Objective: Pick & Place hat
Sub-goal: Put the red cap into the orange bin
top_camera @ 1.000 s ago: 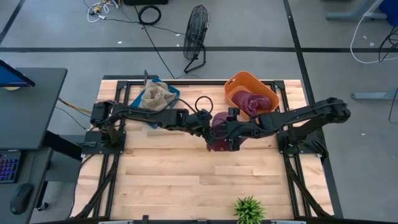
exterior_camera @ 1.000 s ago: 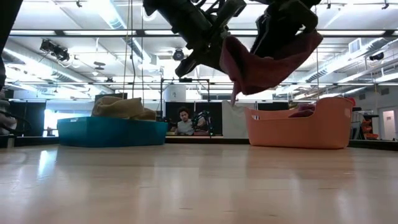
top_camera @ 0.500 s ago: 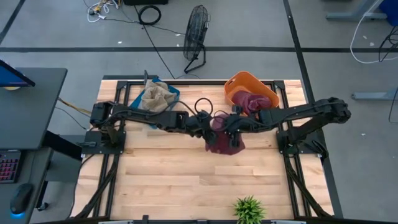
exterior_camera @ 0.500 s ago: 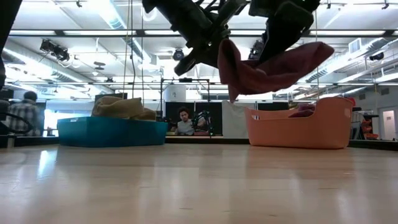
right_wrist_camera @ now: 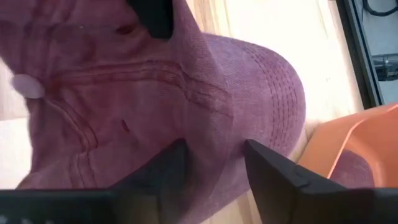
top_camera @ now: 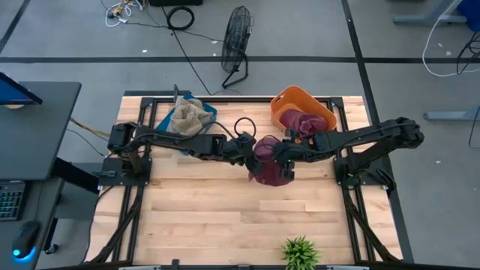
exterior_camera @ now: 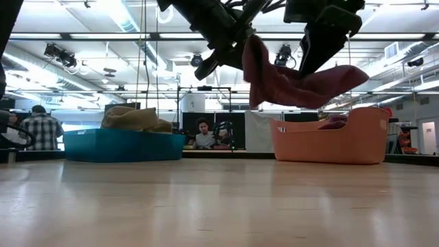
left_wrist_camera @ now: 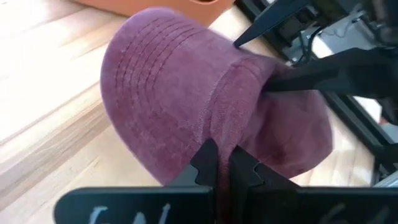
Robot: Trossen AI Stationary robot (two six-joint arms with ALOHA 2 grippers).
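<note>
Low view: we are holding maroon hat (exterior_camera: 295, 77) aloft between both grippers, near orange basket (exterior_camera: 329, 143). Left gripper (left_wrist_camera: 221, 163) fingers pinching hat fabric; right gripper (right_wrist_camera: 210, 163) fingers straddling fold, spread. We are advising: keep left pinch firm while passing hat across.

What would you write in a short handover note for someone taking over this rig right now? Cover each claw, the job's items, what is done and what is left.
Left claw: shut on the maroon hat, held in the air over mid-table.
Right claw: fingers spread either side of the same hat's fabric, not clearly clamped.
Orange bin: holds another maroon item.
Blue bin: holds a tan item.
Done: hat lifted.
Left: hat not yet placed; likely the orange bin.
</note>
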